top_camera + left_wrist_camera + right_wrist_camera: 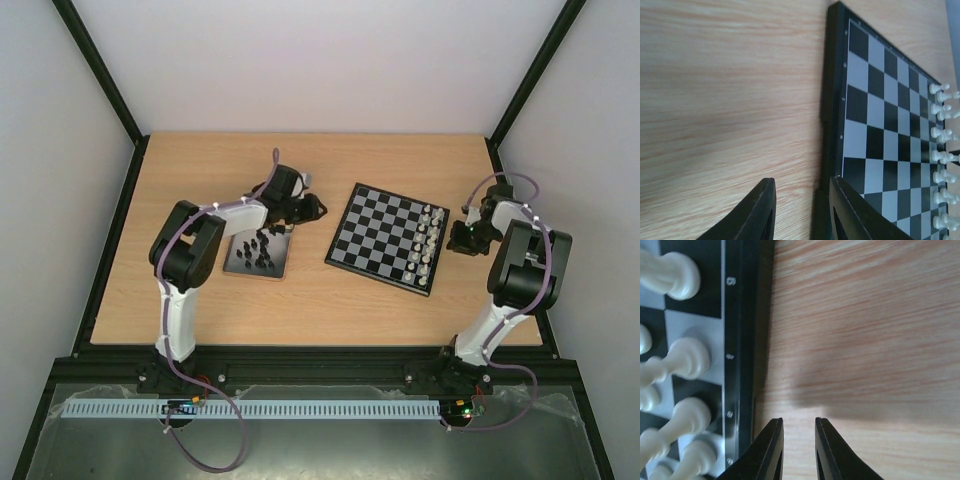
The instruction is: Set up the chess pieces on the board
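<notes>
The board [385, 235] lies flat in the middle of the table, turned slightly. White figures [428, 240] stand in two rows along its right side. The black chess pieces [258, 248] stand bunched on a small grey tray [233, 266] left of the board. My left gripper [316, 210] hovers at the board's left edge [832, 100]; its fingers [801, 184] stand partly apart over wood and the black border, holding nothing. My right gripper [462, 240] sits just right of the board [740, 340]. Its fingers [798, 421] leave a narrow gap over bare wood, beside the white figures [687, 360].
The wooden table [200, 180] is boxed in by a black frame and pale walls. A black rail [320, 365] runs along the near edge by both arm bases. The tray lies under the left arm's forearm.
</notes>
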